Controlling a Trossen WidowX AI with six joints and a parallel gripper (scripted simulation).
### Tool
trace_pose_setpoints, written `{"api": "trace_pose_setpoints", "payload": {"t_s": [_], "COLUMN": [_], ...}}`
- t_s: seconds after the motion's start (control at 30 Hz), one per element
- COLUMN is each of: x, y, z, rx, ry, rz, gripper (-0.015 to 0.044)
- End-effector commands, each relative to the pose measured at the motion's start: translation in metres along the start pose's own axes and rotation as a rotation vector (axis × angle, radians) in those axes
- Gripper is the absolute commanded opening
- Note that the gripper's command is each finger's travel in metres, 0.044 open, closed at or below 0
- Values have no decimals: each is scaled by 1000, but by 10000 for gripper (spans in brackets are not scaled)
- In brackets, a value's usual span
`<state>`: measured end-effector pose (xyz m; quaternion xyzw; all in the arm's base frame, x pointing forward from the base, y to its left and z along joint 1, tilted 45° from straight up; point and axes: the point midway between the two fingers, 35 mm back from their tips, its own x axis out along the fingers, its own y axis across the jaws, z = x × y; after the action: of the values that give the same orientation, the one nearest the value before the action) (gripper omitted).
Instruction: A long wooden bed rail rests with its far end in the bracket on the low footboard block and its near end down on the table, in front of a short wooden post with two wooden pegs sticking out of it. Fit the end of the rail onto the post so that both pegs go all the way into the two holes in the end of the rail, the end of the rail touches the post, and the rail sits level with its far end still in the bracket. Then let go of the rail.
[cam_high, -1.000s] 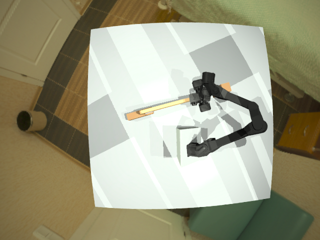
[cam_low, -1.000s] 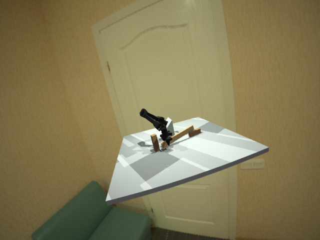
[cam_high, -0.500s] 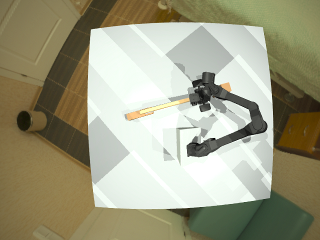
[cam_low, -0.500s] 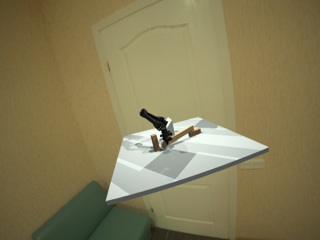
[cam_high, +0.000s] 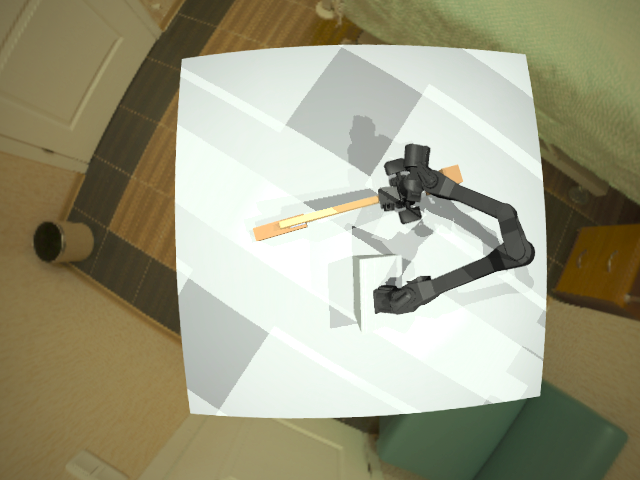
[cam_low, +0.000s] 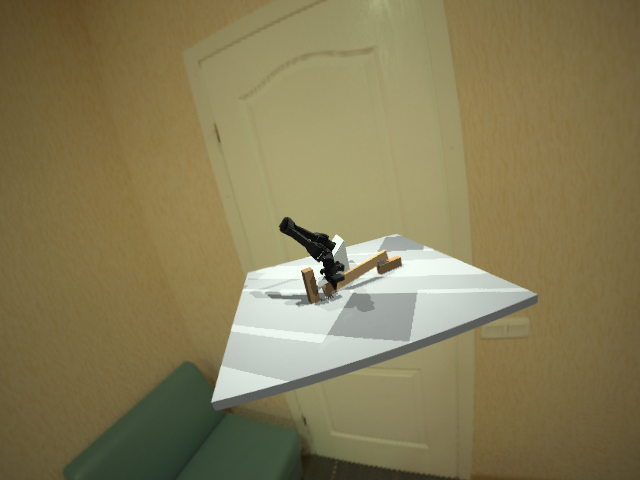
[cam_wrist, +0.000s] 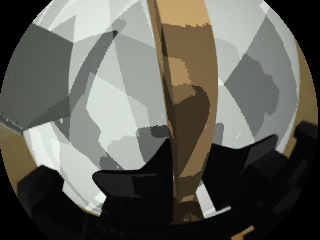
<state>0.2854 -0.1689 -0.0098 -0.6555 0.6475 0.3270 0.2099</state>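
Note:
The long wooden bed rail (cam_high: 330, 210) (cam_low: 361, 269) (cam_wrist: 192, 60) slopes. Its far end is high at the bracket on the low footboard block (cam_high: 266, 232) (cam_low: 393, 265); how it sits there is too small to tell. Its near end is low, at or close to the table. The short wooden post (cam_high: 452, 174) (cam_low: 309, 284) stands just beyond that near end, with a gap between them in the exterior view. My gripper (cam_low: 334, 283) (cam_wrist: 178, 140) is shut on the rail close to its near end, one finger on each side. The pegs and holes cannot be made out clearly.
A white box-like stand (cam_high: 364, 294) (cam_low: 339, 253) rises beside the arm's base, to one side of the rail. The arm (cam_high: 475, 198) reaches over the post side and hides part of the rail and post from above. The table (cam_high: 227, 310) has patchy shadows.

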Motion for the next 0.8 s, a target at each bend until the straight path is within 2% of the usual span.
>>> {"api": "trace_pose_setpoints", "payload": {"t_s": [0.0, 0.77], "x": [-1, -13], "y": [0, -2], "z": [0, 0], "rx": [-1, -1], "ry": [1, 0], "rz": [0, 0], "gripper": [0, 0]}}
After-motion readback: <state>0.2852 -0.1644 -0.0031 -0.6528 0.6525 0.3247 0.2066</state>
